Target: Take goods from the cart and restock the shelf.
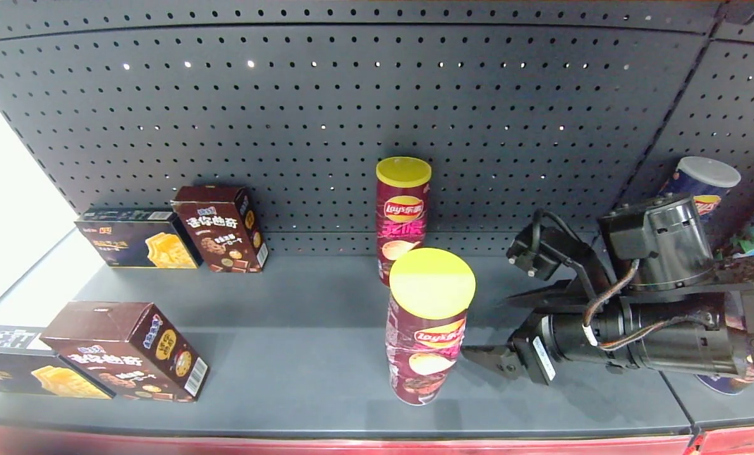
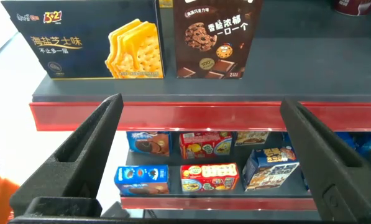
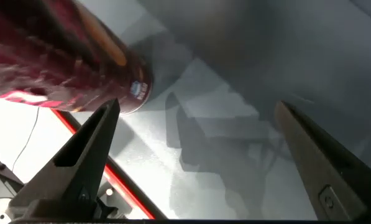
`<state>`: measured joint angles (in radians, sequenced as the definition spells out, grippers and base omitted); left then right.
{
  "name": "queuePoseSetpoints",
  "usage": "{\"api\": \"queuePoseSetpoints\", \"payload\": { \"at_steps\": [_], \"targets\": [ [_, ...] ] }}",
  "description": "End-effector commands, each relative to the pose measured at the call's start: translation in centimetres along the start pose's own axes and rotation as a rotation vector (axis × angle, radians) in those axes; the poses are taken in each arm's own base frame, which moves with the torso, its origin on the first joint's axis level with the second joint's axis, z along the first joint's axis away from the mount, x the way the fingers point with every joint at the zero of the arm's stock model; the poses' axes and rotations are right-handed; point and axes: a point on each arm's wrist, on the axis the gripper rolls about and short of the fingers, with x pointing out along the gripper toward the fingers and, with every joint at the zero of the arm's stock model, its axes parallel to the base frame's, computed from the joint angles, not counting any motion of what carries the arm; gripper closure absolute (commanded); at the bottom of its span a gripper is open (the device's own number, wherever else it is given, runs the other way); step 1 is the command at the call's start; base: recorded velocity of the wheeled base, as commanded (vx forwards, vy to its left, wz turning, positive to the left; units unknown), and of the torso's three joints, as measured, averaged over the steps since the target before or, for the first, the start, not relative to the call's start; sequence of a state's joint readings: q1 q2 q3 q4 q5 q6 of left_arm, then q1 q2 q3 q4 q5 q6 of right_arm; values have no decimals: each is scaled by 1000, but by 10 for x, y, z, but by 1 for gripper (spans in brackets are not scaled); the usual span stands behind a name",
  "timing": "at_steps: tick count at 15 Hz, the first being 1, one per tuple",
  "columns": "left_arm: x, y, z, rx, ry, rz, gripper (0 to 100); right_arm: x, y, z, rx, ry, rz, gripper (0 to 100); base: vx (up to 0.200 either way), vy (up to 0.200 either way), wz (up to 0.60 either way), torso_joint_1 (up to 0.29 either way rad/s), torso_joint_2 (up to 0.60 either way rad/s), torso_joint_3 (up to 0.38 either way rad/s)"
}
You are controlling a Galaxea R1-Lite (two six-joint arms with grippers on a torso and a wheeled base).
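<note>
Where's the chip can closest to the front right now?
In the head view, the front chip can stands upright on the shelf, before a second can, the right pincer open just to its right.

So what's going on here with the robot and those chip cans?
The robot is restocking a dark shelf. Its right gripper is open and holds nothing, right beside the front chip can. That can stands upright on the shelf in front of a second can, so it looks already placed. The left gripper is also open and empty, facing the shelf's front edge. Biscuit boxes sit along the left side.
</note>
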<state>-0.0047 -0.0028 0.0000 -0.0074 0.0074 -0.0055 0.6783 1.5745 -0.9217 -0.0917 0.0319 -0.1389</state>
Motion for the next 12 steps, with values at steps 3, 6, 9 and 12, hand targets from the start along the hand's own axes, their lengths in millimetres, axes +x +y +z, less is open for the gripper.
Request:
{"api": "queuePoseSetpoints", "payload": {
  "at_steps": [3, 6, 9, 12],
  "targets": [
    [0, 0, 0, -1, 3, 0, 0, 3, 7, 0, -14, 4, 24, 0, 0, 0, 0, 0, 0, 0],
    [0, 0, 0, -1, 3, 2, 0, 3, 11, -1, -19, 9, 32, 0, 0, 0, 0, 0, 0, 0],
    [0, 0, 0, -1, 3, 0, 0, 0, 9, -2, -15, 7, 26, 0, 0, 0, 0, 0, 0, 0],
    [0, 0, 0, -1, 3, 0, 0, 1, 8, -1, -14, 5, 24, 0, 0, 0, 0, 0, 0, 0]
  ]
}}
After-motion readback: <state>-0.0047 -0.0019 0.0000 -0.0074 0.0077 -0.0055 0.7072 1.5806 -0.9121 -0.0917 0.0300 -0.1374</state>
